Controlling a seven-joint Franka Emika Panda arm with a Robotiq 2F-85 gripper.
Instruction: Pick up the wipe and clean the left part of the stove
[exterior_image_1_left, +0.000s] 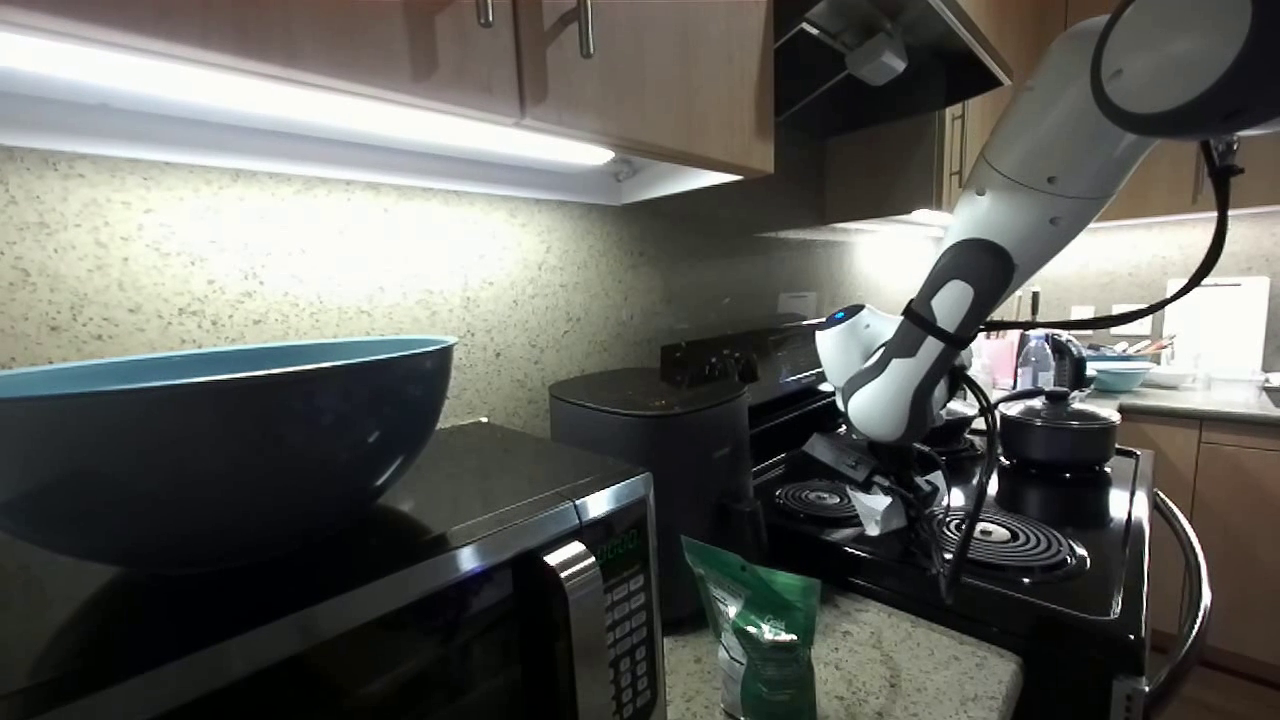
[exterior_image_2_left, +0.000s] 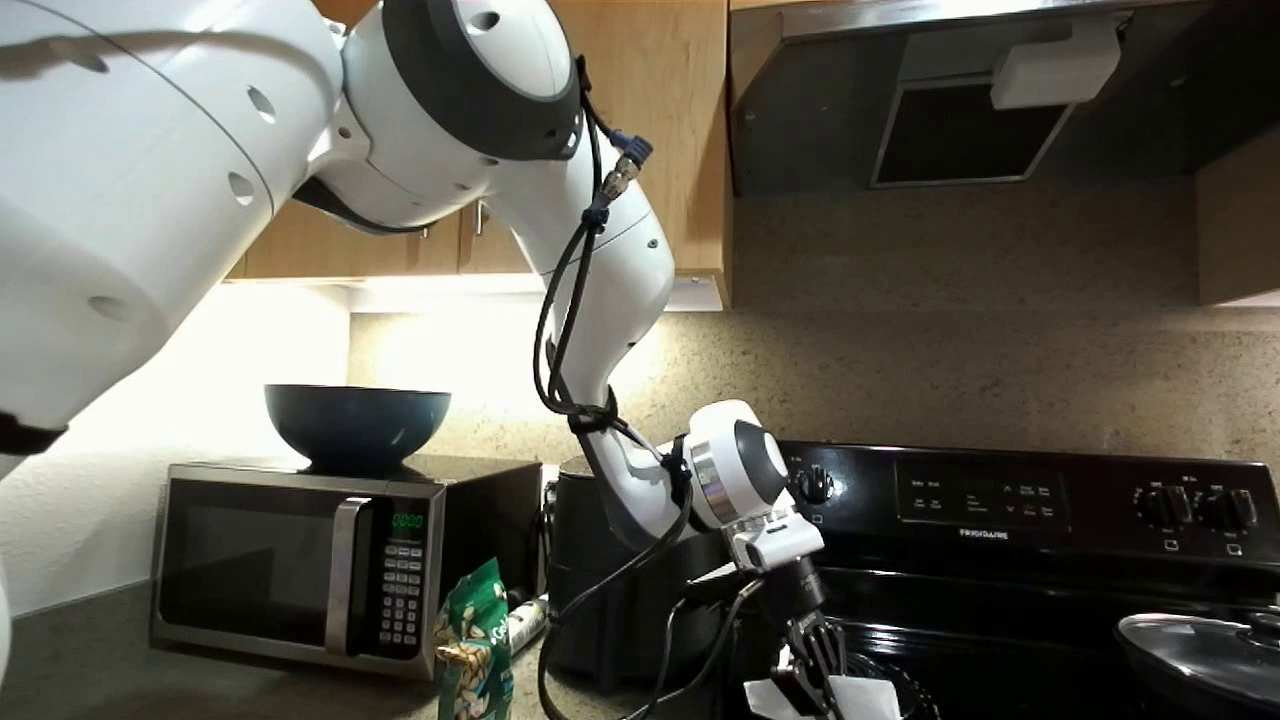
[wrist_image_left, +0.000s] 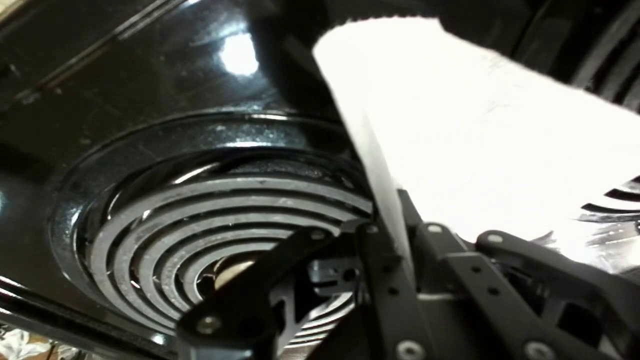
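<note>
A thin white paper-like wipe (wrist_image_left: 480, 120) is pinched by the black jointed tool (wrist_image_left: 402, 240) over the left part of the glossy black stove (exterior_image_1_left: 1110, 590), just past the stove-side edge of the speckled stone table (exterior_image_1_left: 900, 650); contact with the stove cannot be confirmed. With a broad flap unsupported, the wipe could be snagged by the ridged dark coil burner (wrist_image_left: 220, 219) and pulled free; drooping black cables (exterior_image_1_left: 988, 470) could be caught too. The white-and-grey arm (exterior_image_1_left: 1040, 190) is angled steeply downward, its wrist (exterior_image_2_left: 735, 470) tilted.
</note>
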